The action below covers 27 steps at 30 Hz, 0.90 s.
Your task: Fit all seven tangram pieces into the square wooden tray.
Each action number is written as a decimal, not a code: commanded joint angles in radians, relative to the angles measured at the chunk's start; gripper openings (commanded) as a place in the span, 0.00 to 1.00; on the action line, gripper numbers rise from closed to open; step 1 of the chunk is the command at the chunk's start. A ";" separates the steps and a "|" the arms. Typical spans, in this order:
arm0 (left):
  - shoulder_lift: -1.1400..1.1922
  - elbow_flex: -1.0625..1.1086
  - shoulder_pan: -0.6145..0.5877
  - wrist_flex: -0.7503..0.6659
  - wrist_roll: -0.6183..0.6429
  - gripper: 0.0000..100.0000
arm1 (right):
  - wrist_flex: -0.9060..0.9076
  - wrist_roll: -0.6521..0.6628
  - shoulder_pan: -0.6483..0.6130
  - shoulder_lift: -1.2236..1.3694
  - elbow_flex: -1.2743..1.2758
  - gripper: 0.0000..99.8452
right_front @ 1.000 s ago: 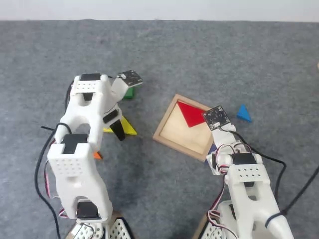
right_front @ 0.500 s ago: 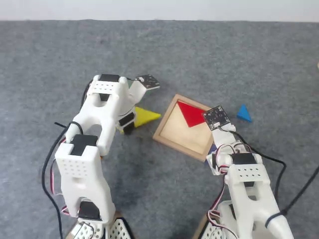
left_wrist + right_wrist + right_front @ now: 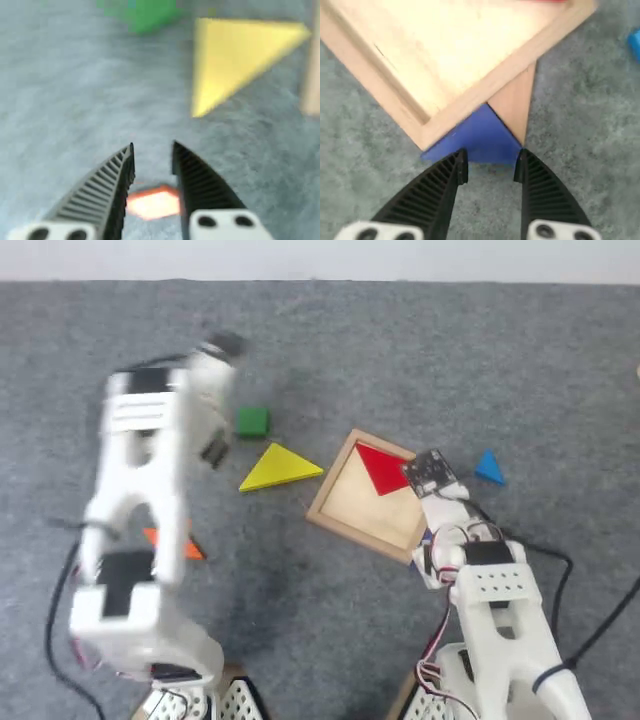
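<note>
The square wooden tray (image 3: 345, 510) lies turned like a diamond at mid-table, with a red triangle (image 3: 383, 466) in its far corner. A yellow triangle (image 3: 280, 468) lies flat just left of the tray, loose, and a green square (image 3: 252, 421) sits beyond it. My left gripper (image 3: 153, 149) is open and empty, pulled back from the yellow triangle (image 3: 235, 55), with an orange piece (image 3: 152, 202) on the carpet below it. My right gripper (image 3: 492, 156) is open at the tray's near corner (image 3: 510, 75), where a blue piece (image 3: 482, 136) sticks out from under the wood.
A small blue triangle (image 3: 489, 468) lies on the carpet right of the tray. The orange piece (image 3: 175, 544) lies near the left arm (image 3: 145, 450). Grey carpet covers the whole table, and the far strip holds nothing.
The left arm slid the yellow triangle right toward the tray, let it go and swung back to the left. The green square came into sight. The right arm barely moved.
</note>
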 commanded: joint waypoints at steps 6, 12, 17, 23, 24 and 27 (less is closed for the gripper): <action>-0.316 0.297 -0.160 -0.049 0.091 0.15 | 0.093 -0.130 -0.387 0.209 -0.523 0.17; -0.356 0.645 -0.367 -0.324 0.084 0.15 | 0.099 -0.058 -0.512 0.679 -0.970 0.19; -0.365 0.763 -0.542 -0.532 -0.011 0.15 | 0.209 0.253 -0.547 1.026 -1.292 0.31; -0.362 0.739 -0.652 -0.572 -0.089 0.15 | 0.260 0.546 -0.529 1.276 -1.540 0.31; -0.362 0.739 -0.654 -0.574 -0.098 0.15 | 0.278 0.585 -0.529 1.305 -1.579 0.31; -0.362 0.745 -0.654 -0.577 -0.104 0.15 | 0.337 0.658 -0.529 1.377 -1.686 0.31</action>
